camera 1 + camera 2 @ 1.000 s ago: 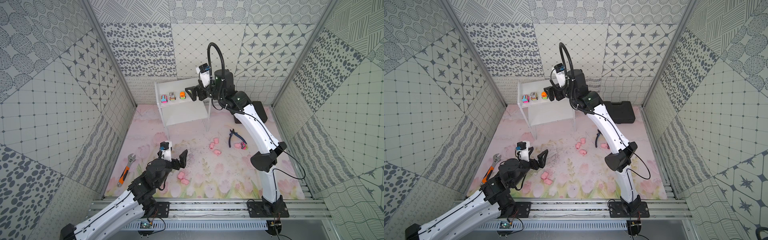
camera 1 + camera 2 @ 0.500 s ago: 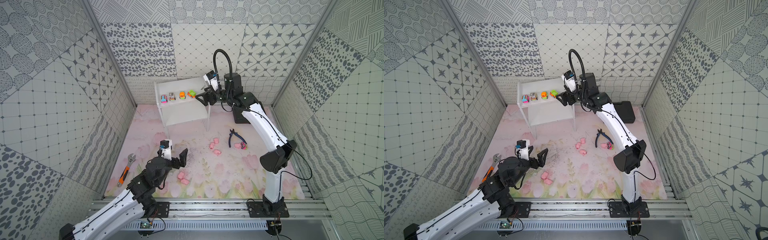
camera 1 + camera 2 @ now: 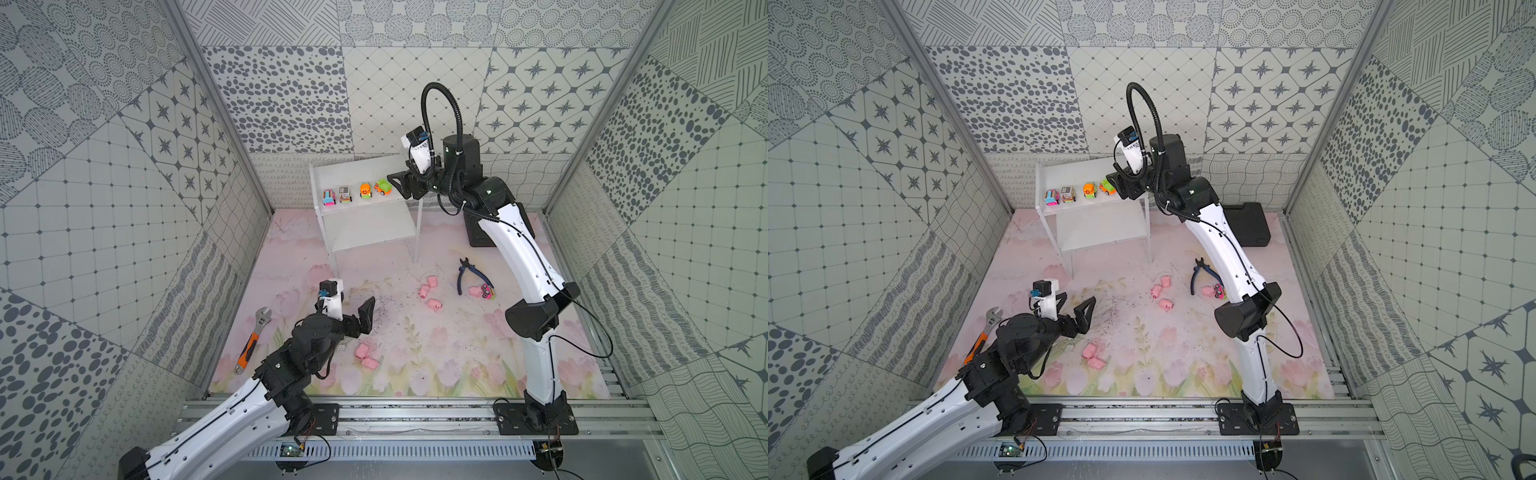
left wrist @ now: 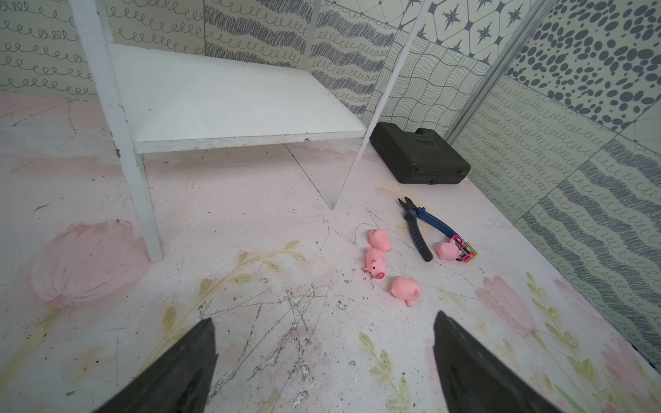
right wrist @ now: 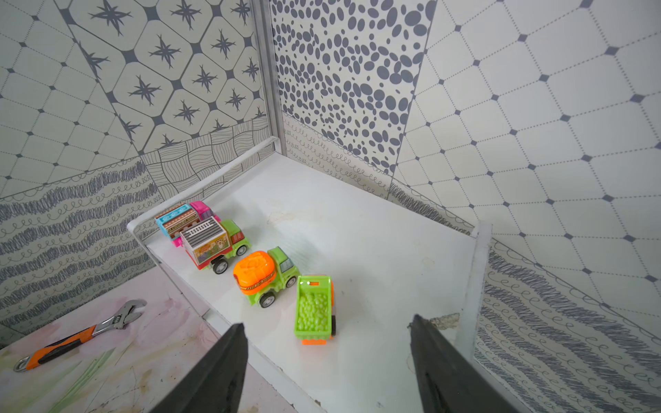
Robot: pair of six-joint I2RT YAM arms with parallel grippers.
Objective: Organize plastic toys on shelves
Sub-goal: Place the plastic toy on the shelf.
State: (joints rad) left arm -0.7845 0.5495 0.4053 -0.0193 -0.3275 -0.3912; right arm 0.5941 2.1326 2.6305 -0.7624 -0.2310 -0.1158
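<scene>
Right tool [image 3: 398, 188] open, empty, near green truck [image 5: 314, 311]; a careless swing could knock it off the shelf [image 5: 375, 221]; left tool [image 4: 323, 318] open too

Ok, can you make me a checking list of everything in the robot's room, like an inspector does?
Surface: flowery pink mat, scratched and speckled.
Job's things: four toy cars lined up on the white rack's top board; a fifth car and six pink pigs on the mat.
Clutter: blue-handled pliers, orange-handled wrench, black case.
Grippers: left gripper open over the mat; right gripper open by the green truck; both empty.
Cables: black hose loops over the right wrist; thin wires hang by both arms.
Surroundings: patterned wall panels, metal rail in front.
</scene>
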